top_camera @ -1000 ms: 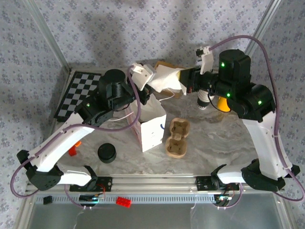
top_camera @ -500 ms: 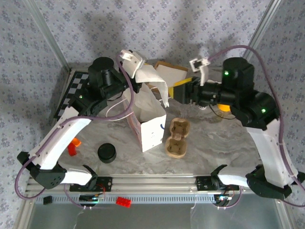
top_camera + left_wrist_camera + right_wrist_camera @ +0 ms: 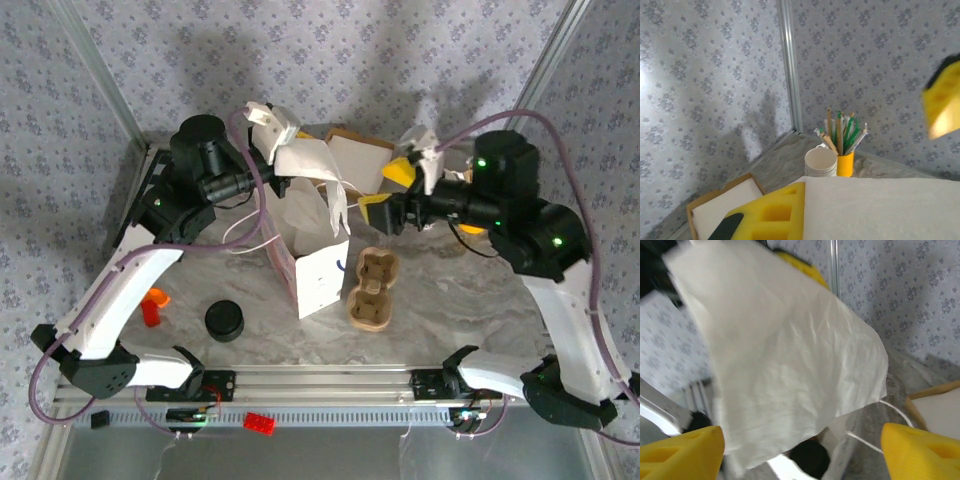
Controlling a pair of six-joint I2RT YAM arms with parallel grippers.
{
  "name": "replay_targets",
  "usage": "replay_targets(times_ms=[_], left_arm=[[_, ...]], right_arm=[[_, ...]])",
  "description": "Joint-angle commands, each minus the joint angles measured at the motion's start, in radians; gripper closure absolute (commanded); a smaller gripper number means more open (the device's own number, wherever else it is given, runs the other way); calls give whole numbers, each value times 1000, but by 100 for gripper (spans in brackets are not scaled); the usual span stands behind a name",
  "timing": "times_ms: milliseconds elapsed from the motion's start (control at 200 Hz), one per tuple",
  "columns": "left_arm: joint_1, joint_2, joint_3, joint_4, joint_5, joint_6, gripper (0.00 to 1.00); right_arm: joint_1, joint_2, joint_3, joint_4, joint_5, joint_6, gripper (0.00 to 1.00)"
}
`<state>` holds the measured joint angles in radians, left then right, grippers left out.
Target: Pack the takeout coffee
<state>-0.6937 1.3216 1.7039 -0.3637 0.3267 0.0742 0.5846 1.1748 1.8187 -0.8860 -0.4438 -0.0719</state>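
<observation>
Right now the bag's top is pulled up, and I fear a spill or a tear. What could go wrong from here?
1. The left pincer holds the bag only by its thin top flap; more pull might tear it or tip the bag.
2. The right pincer is open with that flap hanging just ahead of its fingertips; closing could snag paper.
3. A dark round thing, perhaps the coffee's lid, lies under the flap; whether it stands upright is hidden.
</observation>
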Motion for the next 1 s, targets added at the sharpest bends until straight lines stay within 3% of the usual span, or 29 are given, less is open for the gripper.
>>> replay_targets(times_ms=[0,330,675,845,995], left_arm=[[4,7,39,28,66,-48,100],[-3,22,27,12,70,-80,100],[-18,17,-17,-3,67,-74,100],[-43,19,-30,-17,59,-69,100],[-51,15,-44,-16,39,-67,100]], right_arm=[[82,-19,-63,92,106,-229,10],[316,-74,-230,369,470,-616,0],[380,-3,-188,437,606,-786,0],[374,18,-155,439,573,-776,10],[362,26,-133,414,537,-756,29]])
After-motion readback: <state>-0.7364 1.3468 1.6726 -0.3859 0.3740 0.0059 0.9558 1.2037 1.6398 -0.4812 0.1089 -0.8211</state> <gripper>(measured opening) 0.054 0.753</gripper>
